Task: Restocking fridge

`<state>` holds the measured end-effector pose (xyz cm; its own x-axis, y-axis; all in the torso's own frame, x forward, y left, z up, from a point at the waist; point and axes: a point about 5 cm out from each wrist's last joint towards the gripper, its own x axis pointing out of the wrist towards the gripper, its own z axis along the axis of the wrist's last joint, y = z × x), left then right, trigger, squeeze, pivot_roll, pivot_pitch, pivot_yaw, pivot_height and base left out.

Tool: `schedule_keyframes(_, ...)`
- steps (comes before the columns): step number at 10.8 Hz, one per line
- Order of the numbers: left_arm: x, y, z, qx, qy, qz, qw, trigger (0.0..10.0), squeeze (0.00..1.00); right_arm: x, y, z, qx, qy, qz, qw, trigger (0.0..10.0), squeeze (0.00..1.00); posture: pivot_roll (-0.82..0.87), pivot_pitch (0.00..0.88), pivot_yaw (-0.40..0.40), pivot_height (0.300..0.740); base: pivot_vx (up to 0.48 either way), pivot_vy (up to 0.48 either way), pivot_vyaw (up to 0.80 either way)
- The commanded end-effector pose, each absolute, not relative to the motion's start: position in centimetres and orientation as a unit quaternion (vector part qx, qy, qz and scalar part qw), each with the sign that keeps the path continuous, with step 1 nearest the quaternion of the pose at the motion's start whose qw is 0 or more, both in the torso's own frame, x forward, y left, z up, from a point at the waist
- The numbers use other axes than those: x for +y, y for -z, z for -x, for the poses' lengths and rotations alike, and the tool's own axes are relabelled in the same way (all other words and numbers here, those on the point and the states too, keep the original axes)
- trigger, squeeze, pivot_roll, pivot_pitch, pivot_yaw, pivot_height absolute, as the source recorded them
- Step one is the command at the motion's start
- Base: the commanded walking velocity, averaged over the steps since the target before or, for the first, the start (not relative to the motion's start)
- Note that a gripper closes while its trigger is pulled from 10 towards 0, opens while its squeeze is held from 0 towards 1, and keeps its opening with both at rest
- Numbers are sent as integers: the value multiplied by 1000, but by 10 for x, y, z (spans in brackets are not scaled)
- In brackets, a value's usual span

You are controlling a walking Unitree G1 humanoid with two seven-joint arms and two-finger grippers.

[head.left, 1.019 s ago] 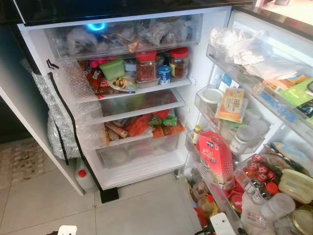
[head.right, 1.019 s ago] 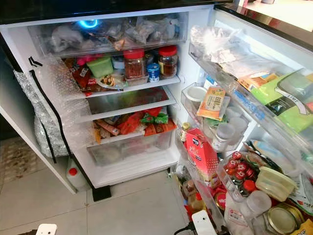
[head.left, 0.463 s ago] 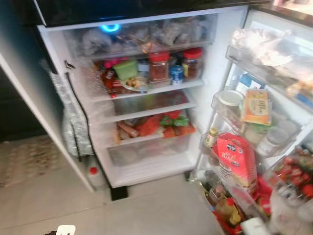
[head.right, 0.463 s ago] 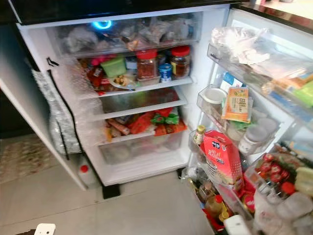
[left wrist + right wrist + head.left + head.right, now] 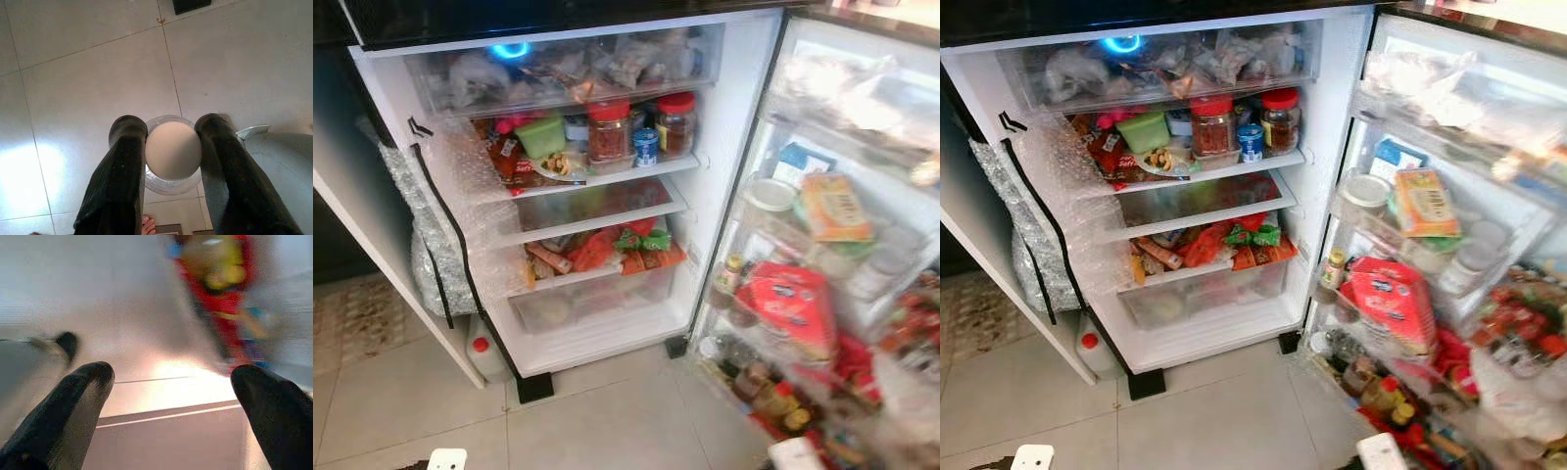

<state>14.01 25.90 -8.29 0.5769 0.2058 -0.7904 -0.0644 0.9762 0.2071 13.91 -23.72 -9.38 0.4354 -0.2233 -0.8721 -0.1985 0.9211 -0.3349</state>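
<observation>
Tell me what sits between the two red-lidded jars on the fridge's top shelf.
A small blue can stands between the two red-lidded jars, seen in both eye views.

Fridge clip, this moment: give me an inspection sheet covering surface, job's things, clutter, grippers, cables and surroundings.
Surface: pale tiled floor before the open fridge.
Job's things: round white-lidded container clamped between the left gripper fingers.
Clutter: two red-lidded jars and a green tub on the upper shelf; red and green packets lower down; door racks crowded and blurred, a red carton among them.
Grippers: right gripper fingers spread, holding nothing.
Cables: nothing seen.
Surroundings: red-capped bottle on the floor beside the fridge.
</observation>
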Motion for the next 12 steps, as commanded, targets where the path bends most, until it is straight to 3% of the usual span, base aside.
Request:
schedule_keyframes(1,261,82,-139,445,-87,-72,889,10000,0,-231,97,-133,543,-1,175,821,10000,0,87,0,-10,740,0,0,0)
schedule_keyframes(5,253,76,-146,368,-83,4,926,10000,0,-209,101,-136,546,-27,144,825,10000,0,95,0,-20,740,0,0,0)
schedule_keyframes(7,232,53,-205,306,-44,-9,951,10000,0,-203,99,-143,533,-21,118,837,10000,0,64,0,-11,740,0,0,0)
schedule_keyframes(12,210,54,-215,317,-9,-34,948,10000,0,-195,94,-162,519,-31,115,846,10000,0,15,0,10,740,0,0,0)
